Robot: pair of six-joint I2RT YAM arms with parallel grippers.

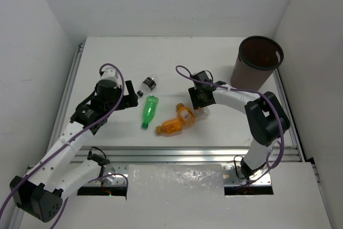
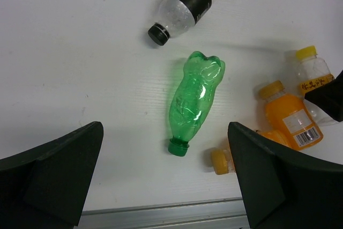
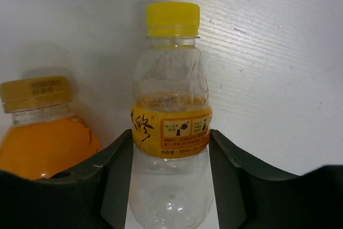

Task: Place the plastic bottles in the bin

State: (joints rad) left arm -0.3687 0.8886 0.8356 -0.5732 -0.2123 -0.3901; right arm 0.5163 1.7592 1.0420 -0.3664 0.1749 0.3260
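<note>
My right gripper [image 3: 170, 148] is shut on a clear bottle with a yellow cap and yellow label [image 3: 170, 122], lying on the table; it also shows in the left wrist view [image 2: 312, 73]. An orange bottle [image 3: 43, 138] lies right beside it. In the top view two orange bottles [image 1: 185, 114] [image 1: 170, 127] lie just left of the right gripper [image 1: 199, 99]. A slim green bottle [image 1: 149, 110] [image 2: 195, 100] and a clear bottle with a black cap [image 1: 147, 85] [image 2: 185, 6] lie near my left gripper [image 1: 126, 100] [image 2: 165, 130], which is open and empty above the table. The dark-brown bin [image 1: 247, 76] stands at the far right.
White walls close in the table on the left, back and right. A metal rail [image 1: 187, 154] runs along the table's near edge. The right arm's purple cable [image 1: 185, 73] loops over the table near the gripper.
</note>
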